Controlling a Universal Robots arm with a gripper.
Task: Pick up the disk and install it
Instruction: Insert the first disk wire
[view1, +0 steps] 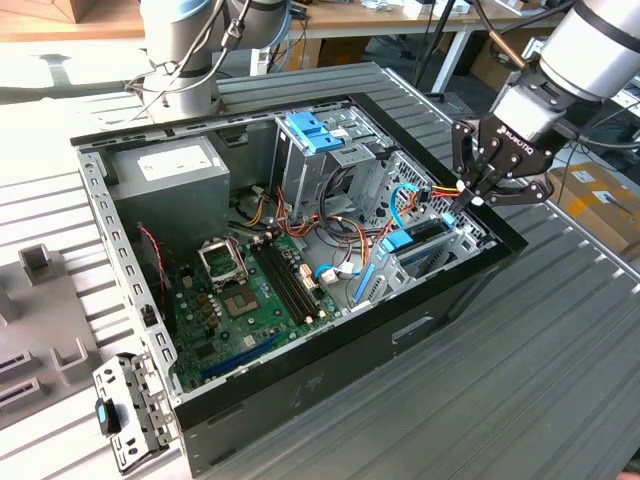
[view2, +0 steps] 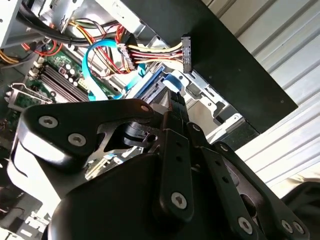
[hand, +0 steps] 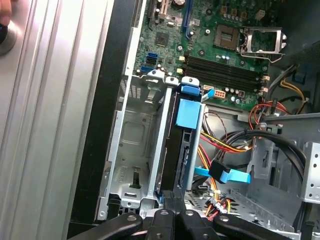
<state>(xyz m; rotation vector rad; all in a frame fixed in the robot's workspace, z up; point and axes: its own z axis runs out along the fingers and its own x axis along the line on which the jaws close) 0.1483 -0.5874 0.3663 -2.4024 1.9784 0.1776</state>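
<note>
Reading the exterior view as a clock face, what the case lies on is the ribbed grey tabletop. One loose metal plate lies on it at about seven o'clock, just beside the corner of the one open computer case. Inside, the green motherboard takes the middle, and at three o'clock, against the case's wall, sits the silver drive cage. That is where the work is. One disk stands on edge in that cage, a dark slab with a blue tab, and I judge it to be in its slot already, or very nearly. Its long axis runs from eight o'clock to two o'clock along the case wall, and the one tool hangs right at its two o'clock end, so the disk stretches away from the tool toward eight o'clock. In the first wrist view the tool has its fingers drawn together with no gap that I can make out. The tips meet the end of the disk rather than clasping its faces, though whether they truly press on it I cannot say. Farther back, at eleven o'clock, is one grey power supply, and at twelve one blue bracket atop the upper bays. The arm comes in from two o'clock.
</note>
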